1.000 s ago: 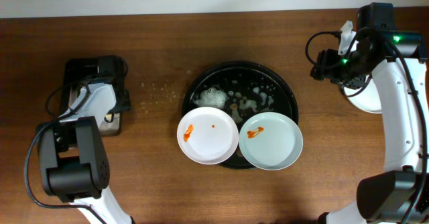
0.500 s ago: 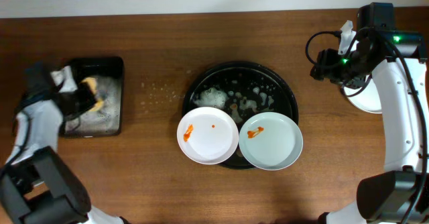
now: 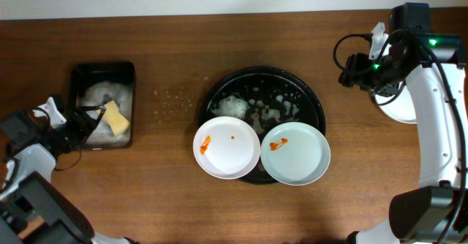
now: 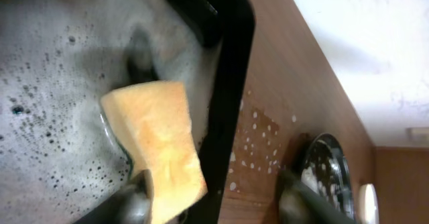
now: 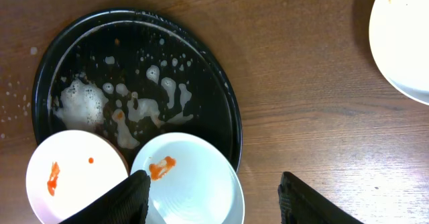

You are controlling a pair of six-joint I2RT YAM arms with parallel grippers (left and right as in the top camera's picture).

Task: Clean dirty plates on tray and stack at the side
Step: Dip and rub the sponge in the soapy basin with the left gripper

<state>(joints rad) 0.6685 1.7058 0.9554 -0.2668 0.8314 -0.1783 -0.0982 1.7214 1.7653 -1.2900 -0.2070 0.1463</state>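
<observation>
The round black tray (image 3: 311, 98) holds foam and two white plates at its front. An orange-smeared left plate (image 3: 227, 147) and a right plate (image 3: 295, 153) overhang its rim. A third plate (image 3: 398, 107) lies on the table at the far right, partly under the right arm. My right gripper (image 3: 351, 70) hangs open high above the table, right of the tray; its wrist view shows its fingers (image 5: 120, 200) spread over the right plate (image 5: 188, 180). My left gripper (image 3: 91, 121) is open at the tub, with the yellow sponge (image 4: 157, 143) lying beside one finger (image 4: 131, 204).
A rectangular black tub (image 3: 102, 66) of soapy water with the sponge (image 3: 115, 118) stands at the left. Water droplets (image 3: 172, 98) dot the wood between tub and tray. Patches of foam dot the tray's back half.
My left gripper has opened and let the sponge drop into the tub, and the left arm has risen a little and shifted slightly left. The right arm is still.
</observation>
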